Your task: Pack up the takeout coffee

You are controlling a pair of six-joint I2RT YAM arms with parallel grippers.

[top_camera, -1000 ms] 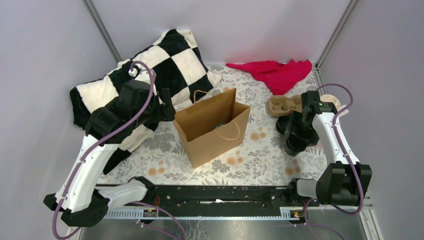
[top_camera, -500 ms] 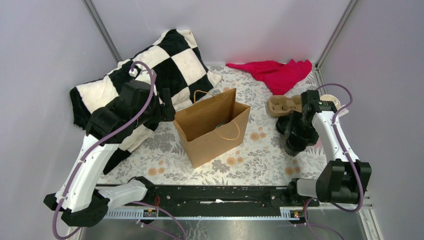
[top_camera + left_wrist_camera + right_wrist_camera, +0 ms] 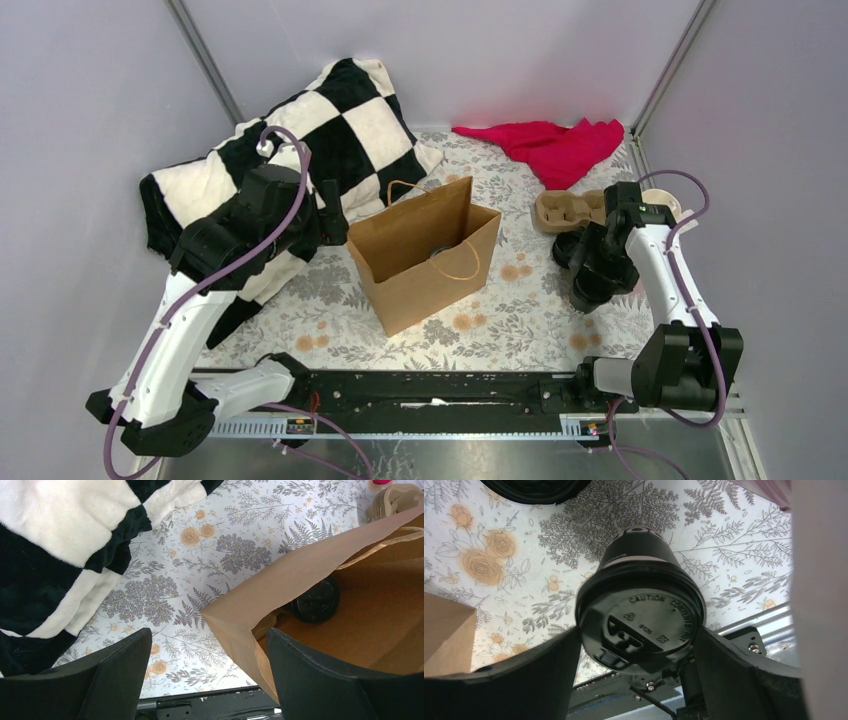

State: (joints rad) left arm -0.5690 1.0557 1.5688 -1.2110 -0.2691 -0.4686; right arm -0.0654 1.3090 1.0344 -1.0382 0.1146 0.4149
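Holding our right gripper (image 3: 636, 636) open around the coffee cup (image 3: 639, 555) at its lid, we ready it for the paper bag (image 3: 310, 565); left gripper (image 3: 208, 634) hangs released astride its corner, probably for steadying.

Built of white shells on the long links, left arm (image 3: 175, 335) and right arm (image 3: 667, 275) alike, with bulky matte black housings at every joint. Trailed by a purple cable (image 3: 298, 150) on each, looping free above the wrist and running down to the base. Bolted to one long black rail (image 3: 430, 385) with a silver slotted strip beneath. Tipped with plain black fingers (image 3: 115, 675), broad, flat-faced and wedge-shaped. Dotted with small silver screws (image 3: 751, 648) near the mount.
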